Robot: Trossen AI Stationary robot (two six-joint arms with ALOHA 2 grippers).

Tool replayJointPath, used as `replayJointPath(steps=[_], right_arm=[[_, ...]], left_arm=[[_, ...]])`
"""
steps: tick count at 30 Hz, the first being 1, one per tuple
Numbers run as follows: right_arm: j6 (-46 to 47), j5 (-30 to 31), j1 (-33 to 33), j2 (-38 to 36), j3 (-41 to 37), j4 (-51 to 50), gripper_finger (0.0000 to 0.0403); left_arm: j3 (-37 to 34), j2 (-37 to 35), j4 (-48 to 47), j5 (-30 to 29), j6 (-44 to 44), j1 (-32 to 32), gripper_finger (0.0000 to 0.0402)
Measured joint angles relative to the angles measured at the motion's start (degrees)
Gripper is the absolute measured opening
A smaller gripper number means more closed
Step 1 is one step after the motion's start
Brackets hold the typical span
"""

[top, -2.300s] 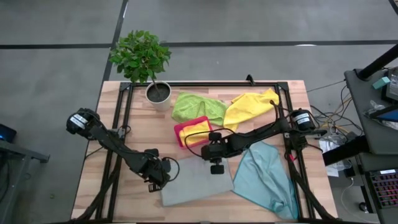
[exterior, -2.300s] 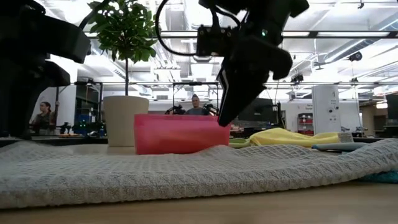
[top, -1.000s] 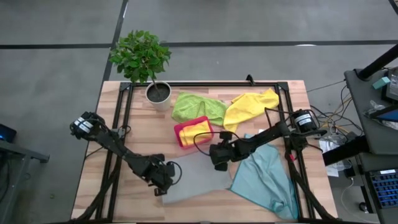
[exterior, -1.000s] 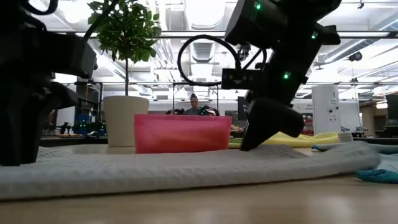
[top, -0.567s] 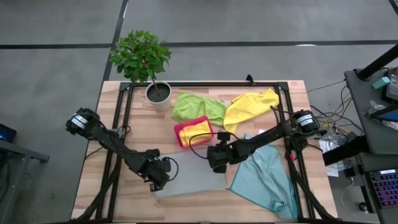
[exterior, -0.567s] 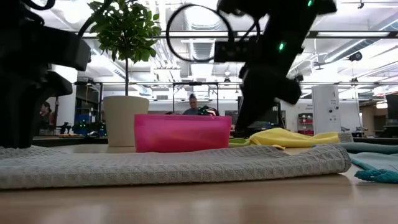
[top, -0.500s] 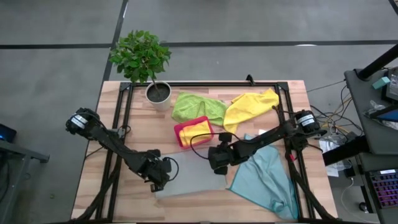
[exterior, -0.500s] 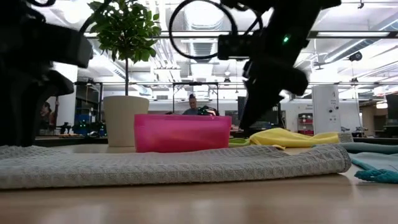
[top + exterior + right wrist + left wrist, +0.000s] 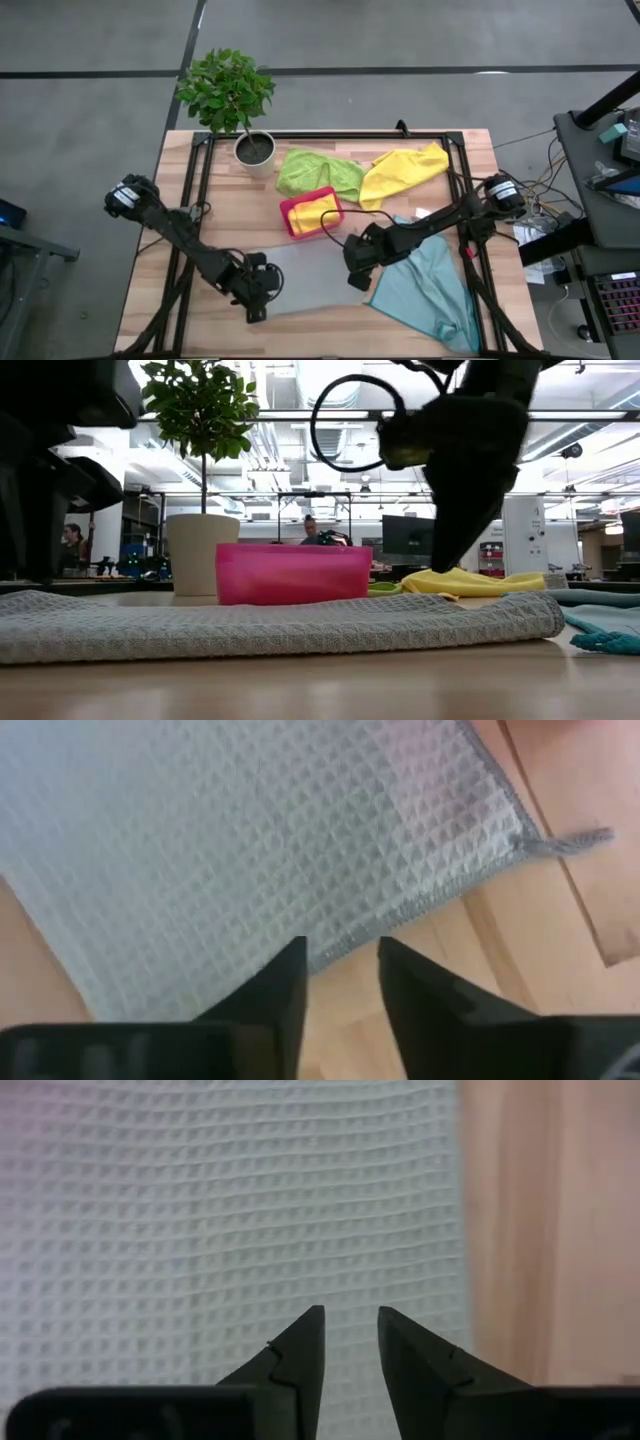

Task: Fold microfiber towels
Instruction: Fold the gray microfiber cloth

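Wooden bench: grey towel lies flat at front centre, apparently folded. Left end effector and right end effector w/ fingers apart, empty, over its edges. Soft, limp cloth; pinch corners.

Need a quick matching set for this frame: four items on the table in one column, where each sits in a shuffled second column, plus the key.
Items
1. grey towel
2. teal towel
3. pink tray
4. potted plant

Places
A. far left corner of the table
B. near right side of the table, beside the right gripper
C. near edge, between the two grippers
D. middle of the table, just in front of the lime green towel

Pairs: 1-C, 2-B, 3-D, 4-A
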Motion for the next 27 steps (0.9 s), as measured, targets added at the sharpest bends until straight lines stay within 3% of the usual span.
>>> replayJointPath(steps=[6, 9, 12, 14, 18, 27], right_arm=[[-3.9, -0.2, 3.9, -1.3, -0.7, 0.5, 0.0187], [-7.6, 1.7, 7.2, -1.5, -0.7, 0.5, 0.0207], [1.3, 5.4, 8.5, -1.5, -1.0, 0.6, 0.0214], [8.6, 7.7, 8.1, -1.5, -2.1, 0.5, 0.0214], [16.4, 7.6, 7.4, -1.5, -5.7, 3.1, 0.0216], [18.5, 1.9, 4.0, -1.5, -15.8, 27.1, 0.0217]], left_arm=[[0.2, 0.0, 2.1, 0.9, -0.4, -1.4, 0.0081], [1.8, 0.0, 2.2, 7.0, -2.5, -1.5, 0.0081], [3.1, 0.0, 2.1, 10.0, -2.8, -1.8, 0.0082], [3.5, 0.0, 2.2, 9.3, -2.8, -1.8, 0.0084], [3.3, 0.0, 2.1, 2.4, -2.9, -1.7, 0.0085], [3.1, 0.6, 2.0, 0.3, -3.0, -2.0, 0.0085]])
